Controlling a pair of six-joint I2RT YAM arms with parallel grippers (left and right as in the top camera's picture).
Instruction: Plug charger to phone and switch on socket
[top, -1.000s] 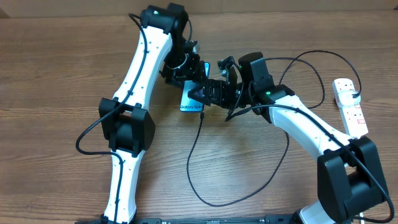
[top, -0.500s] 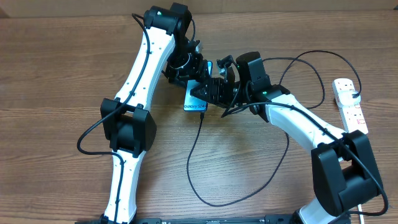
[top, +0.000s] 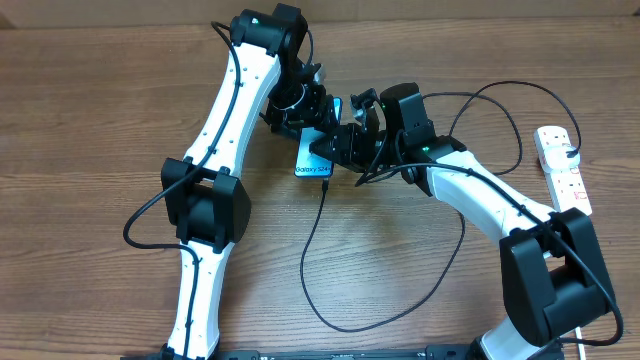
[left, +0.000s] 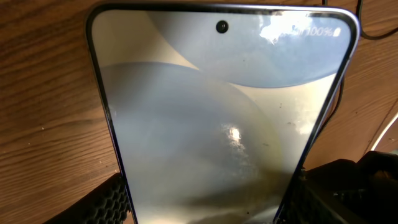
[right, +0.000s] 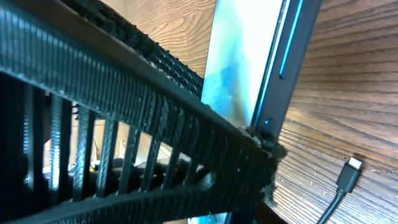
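The phone (top: 312, 166), screen lit, is a little above the middle of the overhead frame. The left pincer (top: 310, 128) pinches it by its 2 long sides. The right pincer (top: 325, 148) lies over the screen from the right; I cannot tell if it grips. The charger (top: 308, 270) has its plug tip (right: 352, 165) free on the tabletop (top: 90, 90), just below the phone. The socket (top: 562, 170) is at the right edge.

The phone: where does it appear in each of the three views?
Overhead: the phone is just above the centre of the picture.
Left wrist: it fills most of the frame, screen up.
Right wrist: it is seen edge-on, upper middle.
Shared landmark: the wooden table around it.
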